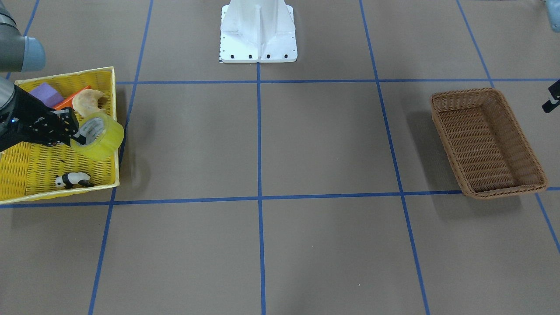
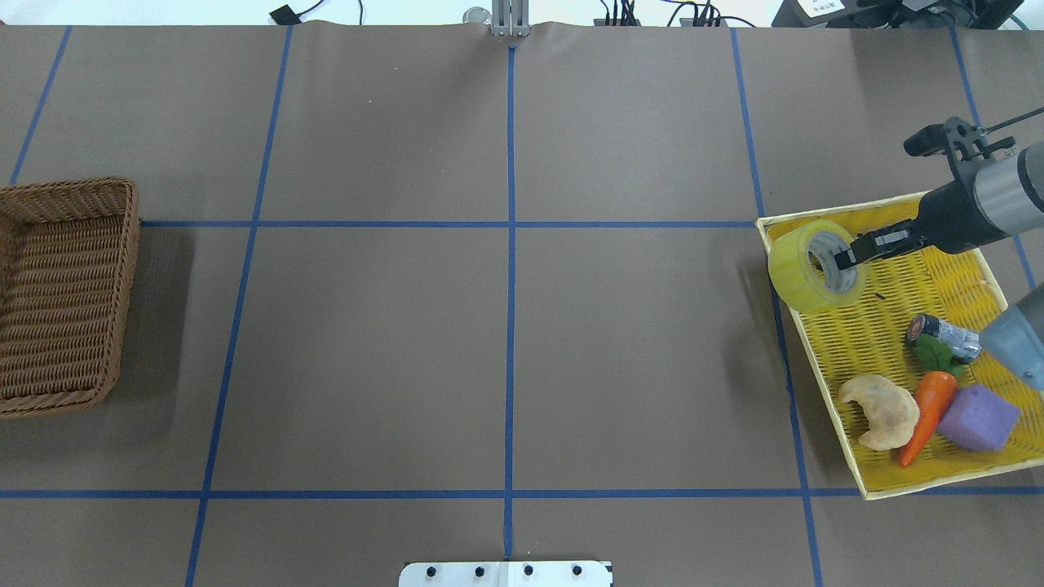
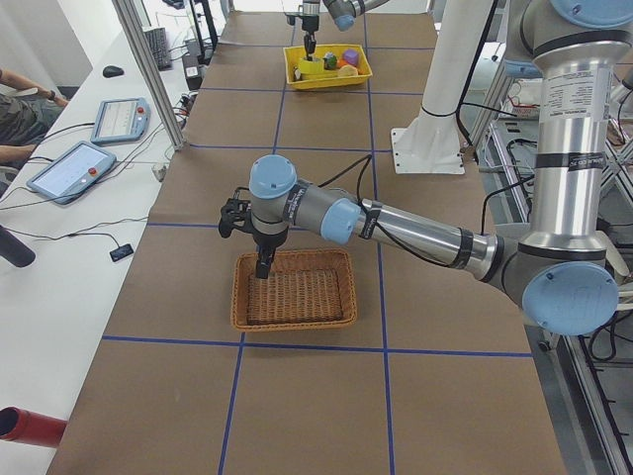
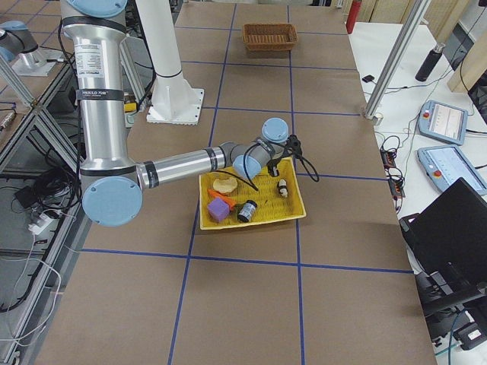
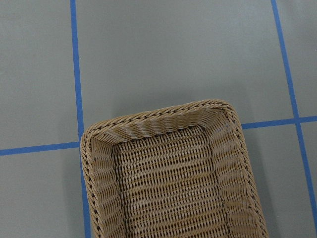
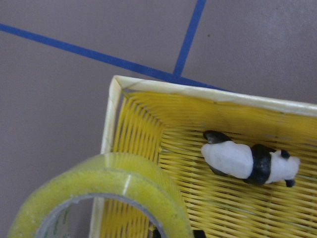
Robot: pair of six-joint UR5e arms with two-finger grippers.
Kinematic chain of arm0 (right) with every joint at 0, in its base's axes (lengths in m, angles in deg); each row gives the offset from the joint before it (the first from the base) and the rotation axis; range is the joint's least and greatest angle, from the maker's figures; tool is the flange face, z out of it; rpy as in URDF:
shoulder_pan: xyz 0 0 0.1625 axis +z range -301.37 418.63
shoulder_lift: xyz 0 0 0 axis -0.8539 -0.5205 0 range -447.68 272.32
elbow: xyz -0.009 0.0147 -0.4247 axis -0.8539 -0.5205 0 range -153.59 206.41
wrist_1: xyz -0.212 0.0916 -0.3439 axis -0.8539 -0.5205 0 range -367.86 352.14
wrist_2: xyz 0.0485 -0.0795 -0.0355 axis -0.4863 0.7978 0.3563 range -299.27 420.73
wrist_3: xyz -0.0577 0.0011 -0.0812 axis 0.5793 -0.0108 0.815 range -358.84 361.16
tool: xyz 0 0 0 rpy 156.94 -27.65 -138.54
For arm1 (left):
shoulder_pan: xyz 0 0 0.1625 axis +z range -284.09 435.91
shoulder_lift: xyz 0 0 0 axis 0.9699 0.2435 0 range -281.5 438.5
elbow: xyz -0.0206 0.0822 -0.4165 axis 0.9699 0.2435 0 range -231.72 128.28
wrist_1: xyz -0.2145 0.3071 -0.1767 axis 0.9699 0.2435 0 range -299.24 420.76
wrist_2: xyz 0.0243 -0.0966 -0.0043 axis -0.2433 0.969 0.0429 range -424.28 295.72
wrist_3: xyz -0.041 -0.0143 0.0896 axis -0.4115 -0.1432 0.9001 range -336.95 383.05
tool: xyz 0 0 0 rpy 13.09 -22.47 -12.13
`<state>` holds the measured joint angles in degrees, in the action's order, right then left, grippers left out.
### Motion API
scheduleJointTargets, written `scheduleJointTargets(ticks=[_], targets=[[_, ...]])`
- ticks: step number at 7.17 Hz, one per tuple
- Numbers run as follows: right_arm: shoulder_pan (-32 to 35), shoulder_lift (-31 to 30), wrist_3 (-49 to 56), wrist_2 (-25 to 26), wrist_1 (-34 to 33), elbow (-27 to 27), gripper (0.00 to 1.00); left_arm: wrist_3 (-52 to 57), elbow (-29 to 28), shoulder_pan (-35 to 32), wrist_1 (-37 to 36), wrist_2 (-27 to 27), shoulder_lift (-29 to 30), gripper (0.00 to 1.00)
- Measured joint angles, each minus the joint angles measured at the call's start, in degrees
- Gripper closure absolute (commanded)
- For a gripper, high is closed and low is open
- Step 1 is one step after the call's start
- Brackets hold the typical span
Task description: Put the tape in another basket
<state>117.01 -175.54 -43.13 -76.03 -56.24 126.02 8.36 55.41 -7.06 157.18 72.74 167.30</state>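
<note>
The tape [image 2: 816,265], a yellow roll with a white printed core, hangs over the yellow tray's [image 2: 816,367] edge nearest the table's middle. My right gripper [image 2: 844,259] is shut on its wall, one finger inside the core. It shows the same way in the front view [image 1: 97,135], and close up in the right wrist view [image 6: 119,173]. The brown wicker basket [image 2: 73,186] sits at the far left of the table, with nothing in it. My left gripper [image 3: 262,267] hovers over the basket's [image 3: 295,323] far end; it is open. The left wrist view looks down on the basket's rim [image 5: 163,115].
The tray holds a toy panda [image 1: 72,179], a pastry [image 2: 881,412], a carrot [image 2: 930,408], a purple block [image 2: 977,418] and a small can [image 2: 942,334]. The white robot base [image 1: 258,33] stands at the table's middle edge. Blue tape lines mark out the brown table.
</note>
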Motion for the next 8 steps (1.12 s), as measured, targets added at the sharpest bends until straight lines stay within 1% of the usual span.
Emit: scheduleJointTargets(ticks=[2, 3, 4, 5, 6, 7, 8], targets=[[-2.32, 0.08, -11.96, 0.28, 9.78, 0.45, 1.0, -0.77, 0.37, 0.0, 0.0, 0.06, 0.06, 0.02], [-3.85, 0.52, -16.7, 0.42, 13.27, 0.93, 1.0, -1.77, 0.69, 0.0, 0.0, 0.08, 0.43, 0.02], [-5.49, 1.4, -20.85, 0.72, 15.14, 2.21, 1.0, -4.17, 0.92, 0.0, 0.1, 0.51, 1.4, 0.02], [-7.86, 2.96, -25.54, 2.16, 15.91, 4.24, 1.0, -8.05, 0.97, 0.0, 1.0, 2.11, 2.55, 0.02], [-11.35, 4.73, -30.35, 5.68, 16.18, 6.33, 1.0, -12.69, 0.87, 0.1, 3.17, 3.93, 3.52, 0.02], [-15.29, 6.66, -34.28, 10.21, 16.23, 7.73, 1.0, -19.35, 0.79, 0.83, 6.58, 4.96, 4.85, 0.03], [-18.6, 9.19, -38.08, 13.66, 16.21, 8.26, 1.0, -27.63, 0.79, 2.94, 10.53, 5.37, 6.61, 0.03]])
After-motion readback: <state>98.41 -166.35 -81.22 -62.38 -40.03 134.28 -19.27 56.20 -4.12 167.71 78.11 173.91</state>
